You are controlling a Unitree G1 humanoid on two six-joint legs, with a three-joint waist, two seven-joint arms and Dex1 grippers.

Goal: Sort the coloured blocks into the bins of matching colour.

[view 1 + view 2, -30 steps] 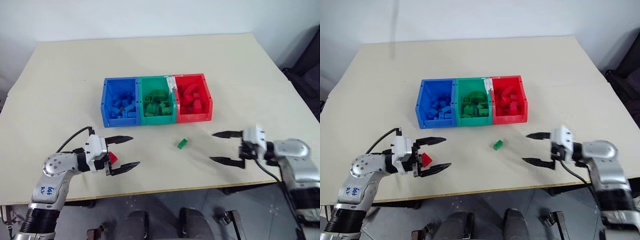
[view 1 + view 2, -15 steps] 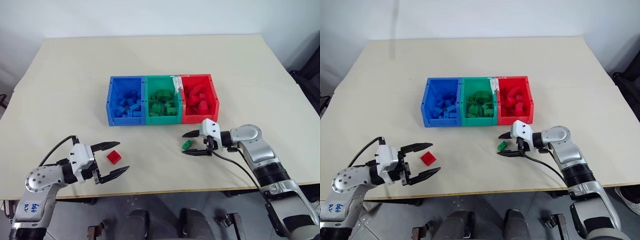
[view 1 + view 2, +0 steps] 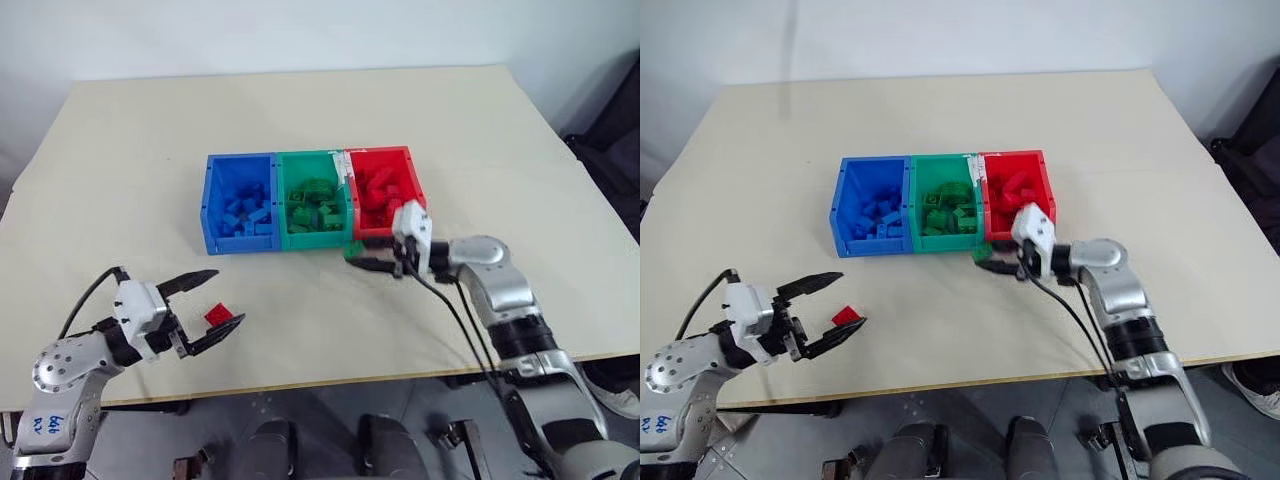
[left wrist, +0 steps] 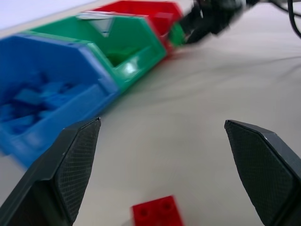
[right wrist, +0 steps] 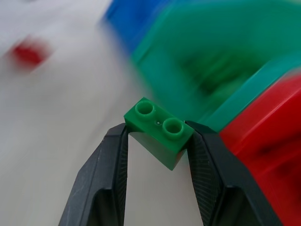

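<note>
The three joined bins stand mid-table: blue (image 3: 228, 243), green (image 3: 315, 241) and red (image 3: 380, 152), each holding several blocks of its own colour. My right gripper (image 3: 352, 257) is shut on a small green block (image 5: 160, 129), held by its two sides with the studs showing, just off the table in front of the seam between the green and red bins. A red block (image 3: 215, 315) lies on the table near the front left. My left gripper (image 3: 229, 296) stands open around the red block (image 4: 156, 213) without touching it.
The table's front edge (image 3: 330, 385) runs close below both arms. A dark chair (image 3: 615, 150) stands off the table's right side. Bare tabletop (image 3: 300, 310) lies between the two grippers.
My right gripper has shut on the green block and carried it up from the table toward the bins. My left gripper, still open, has drawn back to the left from the red block.
</note>
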